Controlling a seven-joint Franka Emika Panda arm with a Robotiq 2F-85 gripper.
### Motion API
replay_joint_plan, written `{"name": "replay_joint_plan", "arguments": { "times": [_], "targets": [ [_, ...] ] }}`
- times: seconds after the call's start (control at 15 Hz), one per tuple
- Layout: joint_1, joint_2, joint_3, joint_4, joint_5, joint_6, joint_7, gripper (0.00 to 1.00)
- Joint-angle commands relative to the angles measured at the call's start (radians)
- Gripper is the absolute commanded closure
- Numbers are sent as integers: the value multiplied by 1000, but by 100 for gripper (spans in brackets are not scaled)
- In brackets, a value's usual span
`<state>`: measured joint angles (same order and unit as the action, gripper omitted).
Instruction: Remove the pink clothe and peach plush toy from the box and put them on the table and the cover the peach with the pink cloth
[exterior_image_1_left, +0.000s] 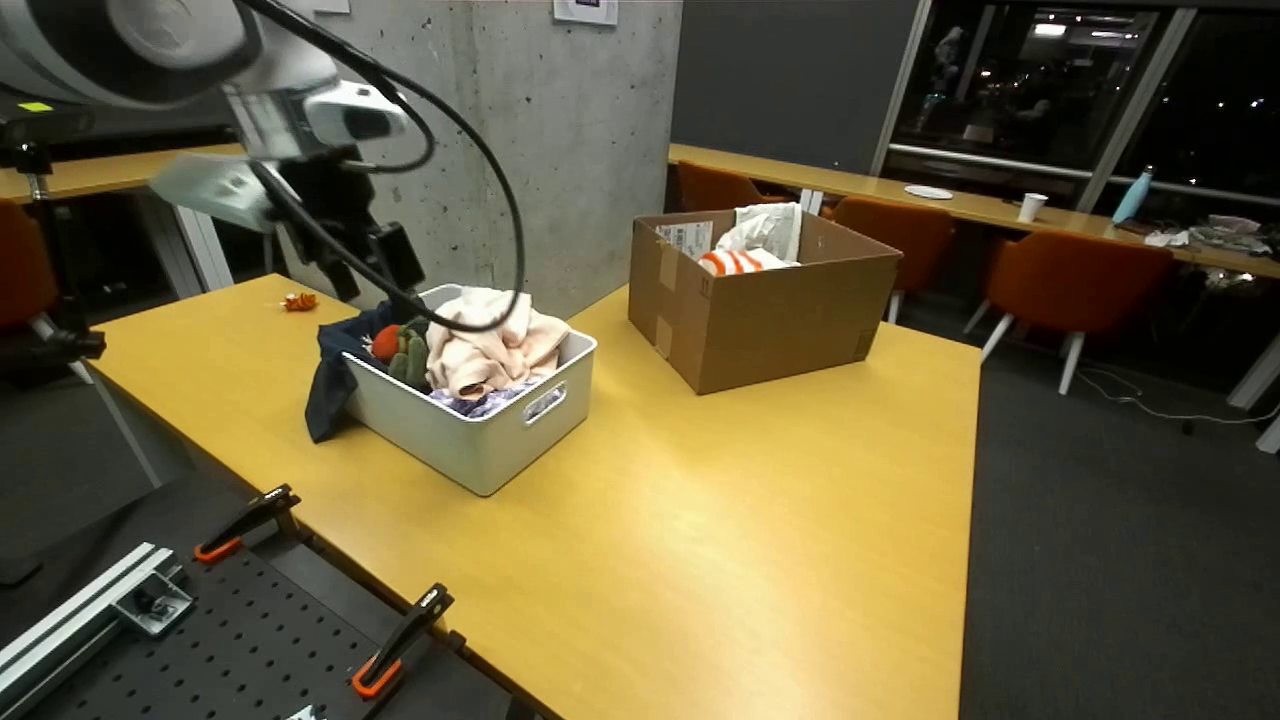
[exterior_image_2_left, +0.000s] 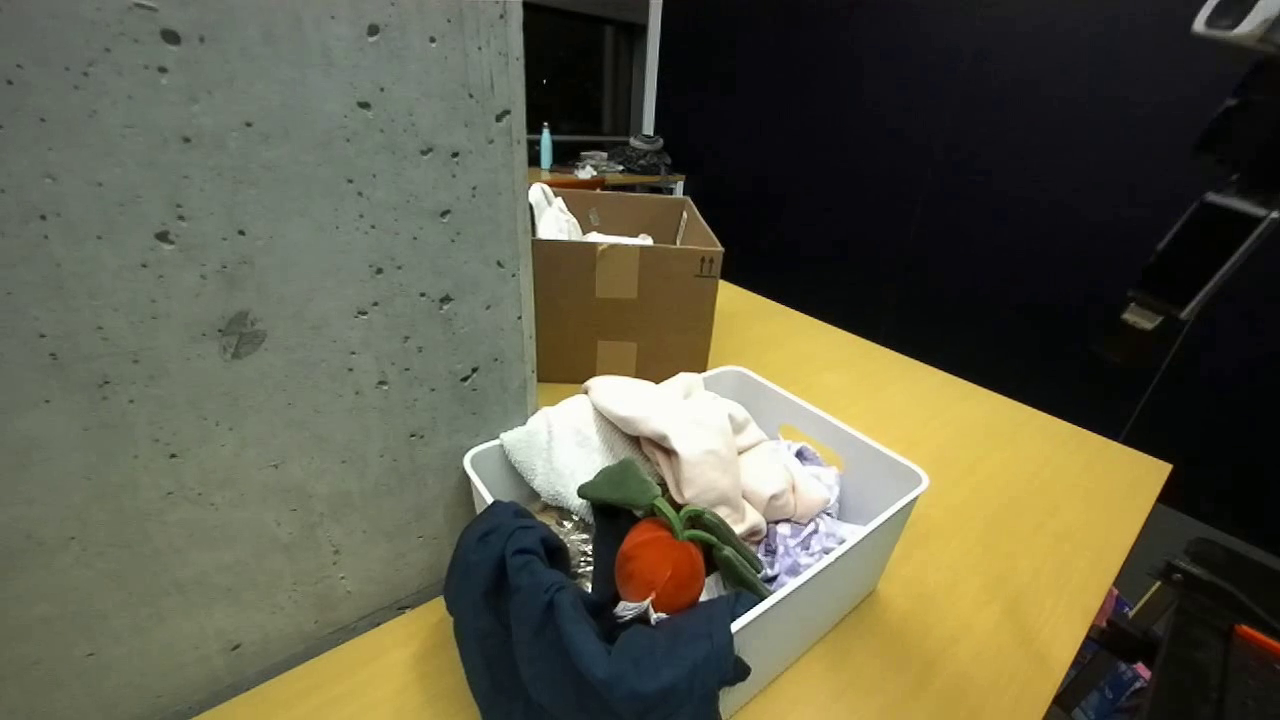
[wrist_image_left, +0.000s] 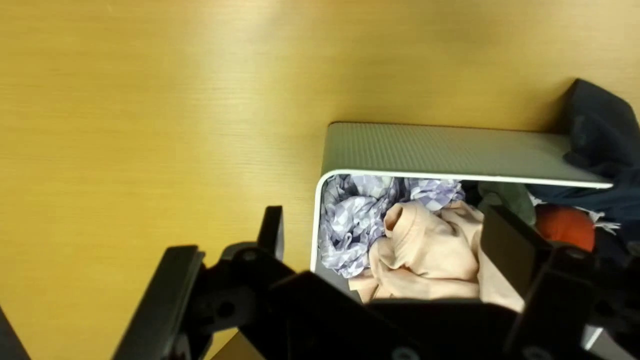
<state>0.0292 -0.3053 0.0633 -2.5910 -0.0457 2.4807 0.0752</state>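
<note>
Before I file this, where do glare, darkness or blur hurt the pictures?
In the wrist view, the gripper is near-black and soft-edged; in an exterior view, glare whitens part of the table and the arm looks blurred; in an exterior view, dark gripper parts nearly merge with the black background.

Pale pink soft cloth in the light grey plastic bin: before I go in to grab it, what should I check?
1. Black two-fingered hand open, nothing held: ok.
2. Pale pink soft cloth on top, uncovered: ok.
3. Hand lined up over the cloth: not ok; in the wrist view its open span reaches past the wall of the light grey plastic bin.
4. Cloth apart from the round orange-red plush toy: cannot tell; the toy's green leaves lie right beside it.
5. Cloth free underneath: cannot tell; hidden.
</note>
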Motion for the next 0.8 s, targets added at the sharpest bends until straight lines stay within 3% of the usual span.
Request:
{"name": "replay_joint_plan", "arguments": {
  "times": [0.0,0.07,0.13,0.27,0.47,0.73],
  "targets": [
    [92,262,-130,105,207,139,-278,0],
    [109,331,-132,133,282,148,-368,0],
    [84,388,-99,166,347,143,-451,0],
    [53,470,-47,205,397,134,-565,0],
    [30,542,-4,244,296,160,-534,0],
    [31,623,-1,342,159,169,-468,0]
  ]
}}
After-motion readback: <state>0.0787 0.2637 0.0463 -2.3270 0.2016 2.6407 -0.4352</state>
